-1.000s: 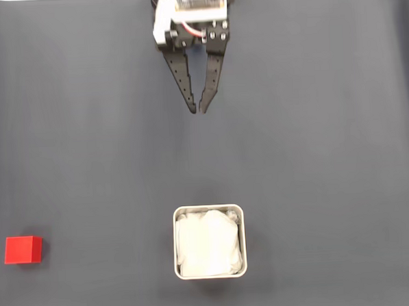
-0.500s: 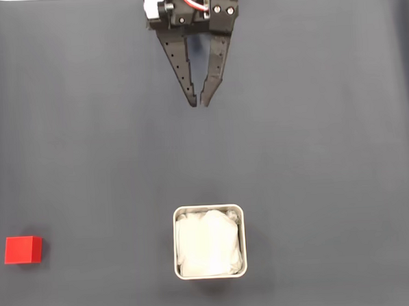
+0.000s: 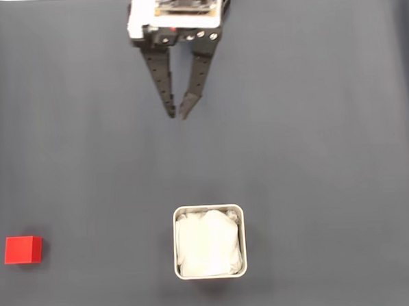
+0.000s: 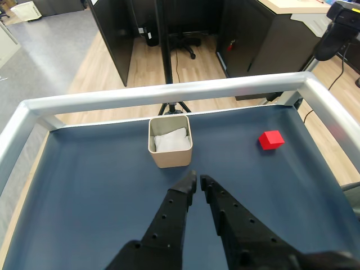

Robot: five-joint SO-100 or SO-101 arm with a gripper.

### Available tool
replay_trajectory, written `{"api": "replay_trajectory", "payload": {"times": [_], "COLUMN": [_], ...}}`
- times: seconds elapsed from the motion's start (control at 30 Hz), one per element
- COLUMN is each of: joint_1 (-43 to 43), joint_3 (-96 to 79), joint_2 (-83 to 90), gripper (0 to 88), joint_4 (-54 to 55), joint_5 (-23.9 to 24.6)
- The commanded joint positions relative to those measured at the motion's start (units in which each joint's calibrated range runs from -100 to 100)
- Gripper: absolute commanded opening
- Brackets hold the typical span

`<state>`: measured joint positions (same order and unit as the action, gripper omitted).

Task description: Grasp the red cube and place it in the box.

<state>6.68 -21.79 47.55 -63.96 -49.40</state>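
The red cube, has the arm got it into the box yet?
Not yet. Nothing looks done: the red cube sits on the mat far from the box, which holds just its white lining. The gripper is empty, fingertips nearly together, hanging above bare mat. Reaching, grasping, carrying and dropping all remain.

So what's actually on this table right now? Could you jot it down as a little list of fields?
surface: dark mat with a metal rail around it
red cube: at the far left of the fixed view, alone, untouched
box: bottom centre of the fixed view, white lining inside, no cube in it
gripper: top centre of the fixed view, empty, fingertips nearly together, away from both cube and box
task progress: cube not yet picked up
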Motion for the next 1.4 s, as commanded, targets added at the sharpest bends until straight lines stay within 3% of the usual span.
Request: {"api": "replay_trajectory", "payload": {"times": [0.0,0.83,1.37], "joint_1": [3.12,18.89,24.08], "joint_3": [3.45,14.03,21.79], "joint_2": [-1.71,-20.51,-34.72], "gripper": [0.0,0.2,22.9], "joint_4": [-0.30,3.63,9.70], "joint_5": [-0.24,0.10,-0.44]}}
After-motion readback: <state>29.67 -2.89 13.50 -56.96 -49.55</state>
